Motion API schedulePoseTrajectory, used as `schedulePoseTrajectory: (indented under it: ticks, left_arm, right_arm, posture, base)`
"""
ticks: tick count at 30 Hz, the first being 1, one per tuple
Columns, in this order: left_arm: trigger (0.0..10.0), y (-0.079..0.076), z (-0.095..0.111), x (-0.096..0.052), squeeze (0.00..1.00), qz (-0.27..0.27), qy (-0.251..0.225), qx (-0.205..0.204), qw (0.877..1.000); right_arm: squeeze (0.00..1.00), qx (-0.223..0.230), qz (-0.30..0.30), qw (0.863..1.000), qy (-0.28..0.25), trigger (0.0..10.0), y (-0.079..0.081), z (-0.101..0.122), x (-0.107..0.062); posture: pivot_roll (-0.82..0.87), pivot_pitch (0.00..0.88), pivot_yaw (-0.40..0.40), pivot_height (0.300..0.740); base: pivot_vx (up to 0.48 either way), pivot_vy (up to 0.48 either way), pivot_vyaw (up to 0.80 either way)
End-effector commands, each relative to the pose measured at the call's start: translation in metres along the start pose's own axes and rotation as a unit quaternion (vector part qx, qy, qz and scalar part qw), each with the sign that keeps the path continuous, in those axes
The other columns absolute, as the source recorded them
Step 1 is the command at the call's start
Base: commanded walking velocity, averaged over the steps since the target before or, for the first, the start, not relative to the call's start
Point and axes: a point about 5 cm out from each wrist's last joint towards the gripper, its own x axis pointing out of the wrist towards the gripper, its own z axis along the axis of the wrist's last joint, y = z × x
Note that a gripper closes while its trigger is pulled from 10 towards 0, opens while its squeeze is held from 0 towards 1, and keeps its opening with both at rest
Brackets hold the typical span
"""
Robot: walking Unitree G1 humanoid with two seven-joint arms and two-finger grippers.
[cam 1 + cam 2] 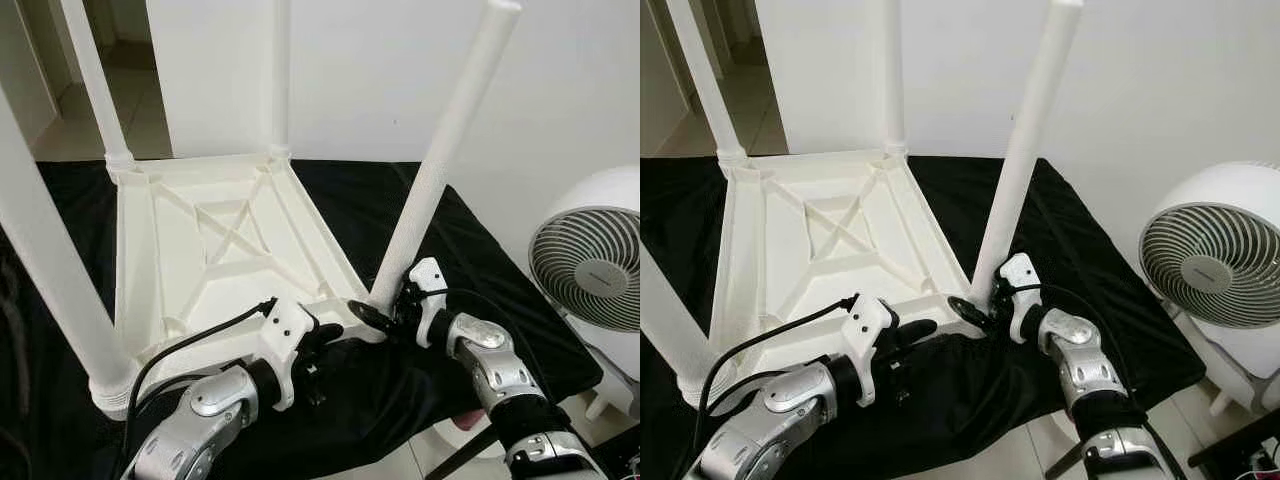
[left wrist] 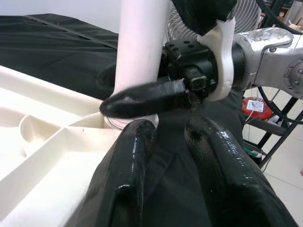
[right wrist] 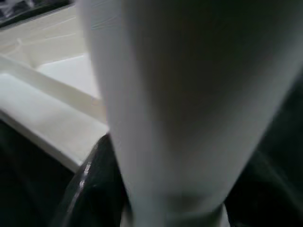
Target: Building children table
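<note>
I count one upturned white table top (image 1: 215, 250) on one black cloth (image 1: 480, 260). Four white legs stand on it: at 7 o'clock (image 1: 45, 270), 11 o'clock (image 1: 92, 75), 12 o'clock (image 1: 280, 70) and 4 o'clock (image 1: 445, 160). I see two grippers, left (image 1: 325, 335) and right (image 1: 385, 312), and one white fan (image 1: 590, 262) at 3 o'clock.
</note>
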Motion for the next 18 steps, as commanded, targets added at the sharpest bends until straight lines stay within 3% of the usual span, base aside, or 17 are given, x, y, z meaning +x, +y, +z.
schedulePoseTrajectory:
  ticks: [1, 3, 6, 9, 16, 18]
  left_arm:
    - [10.0, 0.0, 0.002, 0.0, 0.0, -0.003, 0.0, 0.0, 1.0]
    - [10.0, 0.0, 0.002, 0.0, 0.0, -0.003, 0.0, 0.0, 1.0]
    - [10.0, 0.0, 0.002, -0.001, 0.0, -0.005, 0.002, -0.002, 1.0]
    - [10.0, -0.001, 0.002, -0.001, 0.0, -0.006, 0.002, -0.003, 1.0]
    - [10.0, -0.002, 0.003, 0.0, 0.0, -0.008, 0.002, -0.005, 1.0]
    - [10.0, -0.003, 0.002, 0.0, 0.0, -0.008, 0.002, -0.007, 1.0]
  right_arm:
    - [0.0, 0.017, 0.013, 1.0, 0.017, 0.0, 0.002, -0.009, -0.002]
    - [0.0, 0.016, 0.008, 1.0, 0.014, 0.0, 0.0, -0.009, -0.003]
    - [0.0, -0.02, -0.094, 0.995, 0.026, 0.0, -0.014, -0.008, -0.007]
    - [0.0, -0.022, -0.128, 0.991, 0.02, 0.0, -0.019, -0.007, -0.009]
    - [0.0, 0.0, -0.211, 0.977, 0.009, 0.0, -0.019, -0.007, -0.006]
    - [0.0, 0.01, -0.267, 0.964, 0.0, 0.0, -0.012, -0.007, -0.002]
  posture:
    - [0.05, 0.01, -0.061, 0.74]
    - [0.05, 0.014, -0.057, 0.74]
    - [0.04, 0.027, -0.052, 0.74]
    - [0.04, 0.035, -0.049, 0.74]
    - [0.04, 0.043, -0.049, 0.74]
    - [0.03, 0.046, -0.051, 0.74]
  base:
    - [0.0, 0.0, 0.0]
    - [0.0, 0.0, 0.0]
    - [0.0, 0.0, 0.0]
    - [0.0, 0.0, 0.0]
    - [0.0, 0.0, 0.0]
    - [0.0, 0.0, 0.0]
